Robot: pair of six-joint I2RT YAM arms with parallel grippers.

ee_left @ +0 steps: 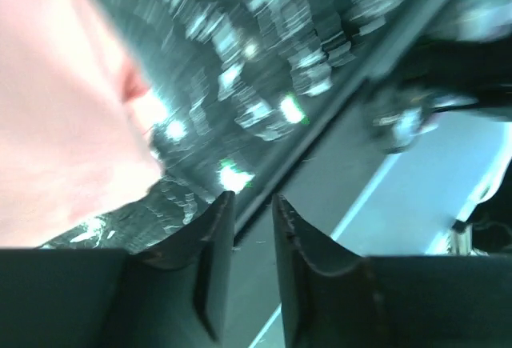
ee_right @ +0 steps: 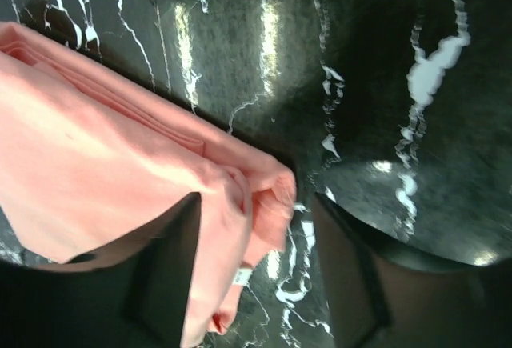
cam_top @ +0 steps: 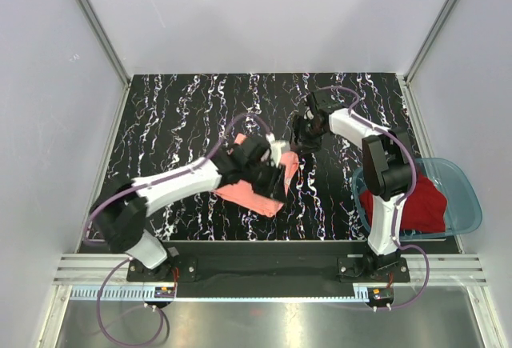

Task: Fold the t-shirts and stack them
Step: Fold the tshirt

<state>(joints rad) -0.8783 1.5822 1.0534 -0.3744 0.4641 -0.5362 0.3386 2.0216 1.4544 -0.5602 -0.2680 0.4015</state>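
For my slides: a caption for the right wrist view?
Open right gripper straddling a corner of the folded salmon-pink t-shirt on the black marbled table.

The pink shirt (ee_right: 120,164) between the right fingers (ee_right: 160,284) is soft matt cloth, lightly creased at its folded edges. Beneath them the table (ee_right: 384,84) is glossy black, marble-look with white veins, and throws glare. The right fingers are dull black plastic, as are the left fingers (ee_left: 208,244), which look scuffed along their edges. Well to the right of the right fingers, the basin (cam_top: 464,188) is smooth translucent blue plastic, holding the matt red shirt (cam_top: 420,204).
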